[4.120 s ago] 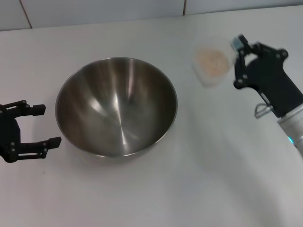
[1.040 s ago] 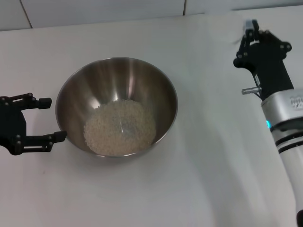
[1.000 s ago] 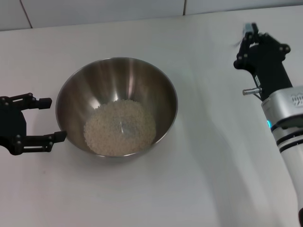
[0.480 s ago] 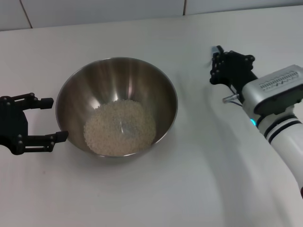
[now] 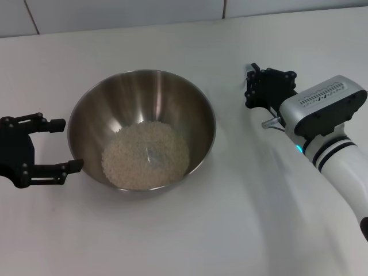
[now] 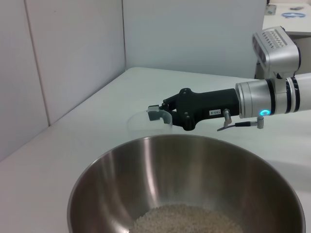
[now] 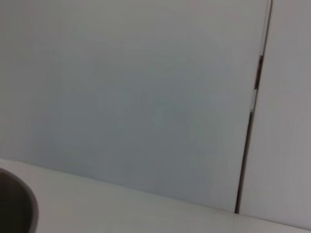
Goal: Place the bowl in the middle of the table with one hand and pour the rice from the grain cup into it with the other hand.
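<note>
The steel bowl (image 5: 141,86) stands on the white table (image 5: 190,230) with a heap of rice (image 5: 145,154) in its bottom. My left gripper (image 5: 64,144) is open beside the bowl's left rim, apart from it. My right gripper (image 5: 251,86) hovers to the right of the bowl. In the left wrist view the right gripper (image 6: 163,115) is shut on the translucent grain cup (image 6: 142,124), which is upright and looks empty, beyond the bowl (image 6: 184,155) and its rice (image 6: 187,221). In the head view the cup hardly shows.
A tiled wall (image 5: 115,11) runs along the table's far edge. The right wrist view shows only the wall (image 7: 146,97), a strip of table and a dark bit of bowl rim (image 7: 19,204).
The bowl, empty four seconds ago, now holds the rice. In the last second my right arm swung left toward the bowl and turned its wrist. The left gripper stayed put.
</note>
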Action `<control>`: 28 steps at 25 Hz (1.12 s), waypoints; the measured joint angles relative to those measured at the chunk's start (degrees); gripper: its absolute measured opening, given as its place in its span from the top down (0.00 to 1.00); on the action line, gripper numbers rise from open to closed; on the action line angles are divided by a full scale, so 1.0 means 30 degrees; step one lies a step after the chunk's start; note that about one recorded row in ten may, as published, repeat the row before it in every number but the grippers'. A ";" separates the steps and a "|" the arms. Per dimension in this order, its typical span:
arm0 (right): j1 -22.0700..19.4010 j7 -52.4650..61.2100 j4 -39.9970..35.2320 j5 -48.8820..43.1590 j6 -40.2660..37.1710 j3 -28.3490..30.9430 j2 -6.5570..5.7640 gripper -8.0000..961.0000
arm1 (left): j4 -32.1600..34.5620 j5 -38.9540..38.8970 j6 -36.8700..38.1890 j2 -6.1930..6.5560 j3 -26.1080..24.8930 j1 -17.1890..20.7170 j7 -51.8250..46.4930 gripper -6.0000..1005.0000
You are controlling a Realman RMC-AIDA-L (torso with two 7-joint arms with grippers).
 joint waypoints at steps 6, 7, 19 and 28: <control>-0.0234 0.0055 0.0106 -0.0150 0.0455 -0.0070 0.0022 0.88 | -0.0003 -0.0001 0.0030 -0.0001 0.0098 -0.0012 0.0008 0.14; -0.0446 0.0073 0.0225 -0.0149 0.0505 -0.0068 0.0021 0.85 | -0.0002 -0.0001 0.0030 0.0000 0.0102 -0.0012 0.0009 0.14; -0.2820 0.0101 0.1639 -0.0145 -0.1147 -0.0160 -0.0128 0.43 | -0.0003 -0.0003 0.0124 -0.0001 0.0028 0.0021 0.0012 0.14; -0.6481 0.4551 0.0418 -0.3062 -1.2423 -0.0281 -0.0264 0.12 | -0.0020 0.0002 0.0138 -0.0018 0.0036 -0.0001 0.0028 0.14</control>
